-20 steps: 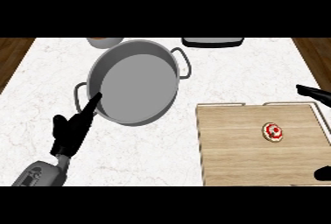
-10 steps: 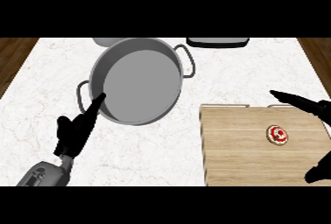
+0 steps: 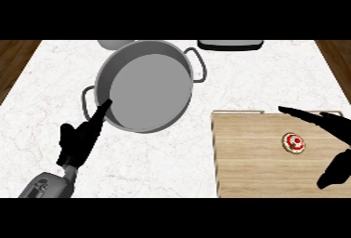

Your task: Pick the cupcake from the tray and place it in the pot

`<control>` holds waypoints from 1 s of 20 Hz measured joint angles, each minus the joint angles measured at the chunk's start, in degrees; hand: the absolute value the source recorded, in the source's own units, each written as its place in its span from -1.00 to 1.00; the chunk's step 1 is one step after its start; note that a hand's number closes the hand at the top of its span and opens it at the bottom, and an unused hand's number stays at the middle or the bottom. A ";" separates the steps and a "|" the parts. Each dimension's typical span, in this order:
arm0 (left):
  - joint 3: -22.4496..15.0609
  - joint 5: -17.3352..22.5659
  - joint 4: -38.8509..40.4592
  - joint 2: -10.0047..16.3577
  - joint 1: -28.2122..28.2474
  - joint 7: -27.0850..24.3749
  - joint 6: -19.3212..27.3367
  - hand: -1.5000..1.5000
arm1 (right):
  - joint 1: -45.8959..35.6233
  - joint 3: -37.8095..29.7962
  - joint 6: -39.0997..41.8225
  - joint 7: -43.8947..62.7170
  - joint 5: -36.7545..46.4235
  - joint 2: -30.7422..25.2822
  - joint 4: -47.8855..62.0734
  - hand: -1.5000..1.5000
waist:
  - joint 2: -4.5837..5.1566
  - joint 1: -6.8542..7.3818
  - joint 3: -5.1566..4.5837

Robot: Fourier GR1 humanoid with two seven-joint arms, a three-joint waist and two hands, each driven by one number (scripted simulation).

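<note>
A small cupcake point(image 3: 295, 142) with white and red topping sits on the wooden tray point(image 3: 254, 158) at the right. My right hand point(image 3: 334, 135) hovers over the tray's right side, open, its fingers stretched out past the cupcake's far side and its thumb low near the view's right edge; it does not touch the cupcake. A wide grey pot point(image 3: 145, 84) with two side handles stands on the marble counter at center left. My left hand point(image 3: 80, 139) rests open at the lower left, its fingers pointing up toward the pot's near rim.
At the counter's far edge stand a dark rectangular item point(image 3: 230, 44) and a grey round object point(image 3: 113, 44) partly behind the pot. Dark wood floor shows past the counter's left and right edges.
My right hand has moved in from the right edge, leftward over the tray and toward the cupcake. The left hand, the pot and the cupcake have kept their places.
</note>
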 measured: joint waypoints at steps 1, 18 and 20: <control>0.27 -0.21 0.16 -0.18 -0.36 0.20 -0.20 0.00 | -0.90 -0.33 -0.30 -1.81 1.19 0.40 2.30 -1.00 | 0.01 0.00 0.00; 2.93 -2.93 -1.02 -2.19 0.71 1.73 -2.39 0.00 | -6.04 -3.77 3.21 -17.20 2.38 5.11 24.10 -1.00 | 0.00 -0.08 -0.02; 3.07 -3.53 -1.43 -2.44 0.80 2.22 -2.07 0.00 | -6.38 -3.73 3.62 -16.67 1.54 6.27 25.70 -1.00 | 0.02 -0.07 -0.05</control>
